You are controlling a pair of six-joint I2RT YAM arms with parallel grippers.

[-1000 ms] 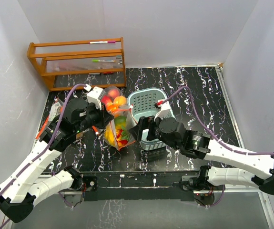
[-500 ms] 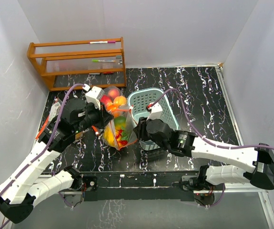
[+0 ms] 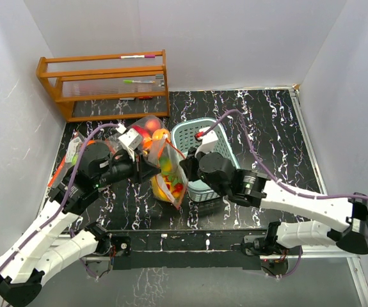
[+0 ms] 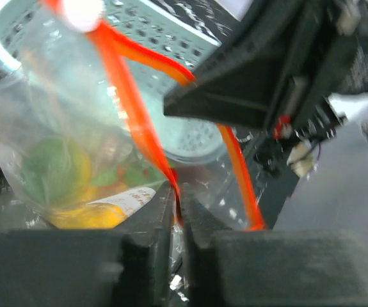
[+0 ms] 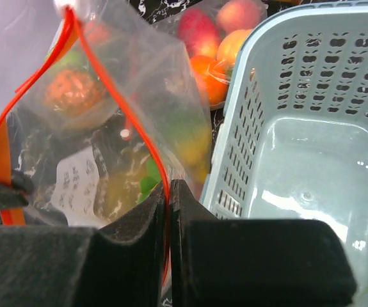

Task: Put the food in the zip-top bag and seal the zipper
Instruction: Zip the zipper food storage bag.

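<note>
Zip-top bag (image 3: 169, 171) film limp and slippery, light food (image 5: 72, 93) sagging beyond jaws; left gripper (image 4: 178, 211) and right gripper (image 5: 168, 211) pinched fully shut on stiffer orange zipper (image 4: 129, 96), judged best hold.

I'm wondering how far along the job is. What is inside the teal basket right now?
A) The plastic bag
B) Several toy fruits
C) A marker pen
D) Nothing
D: the right wrist view looks straight into the basket and its floor is bare, while the toy fruit shows through the clear bag beside it.
</note>
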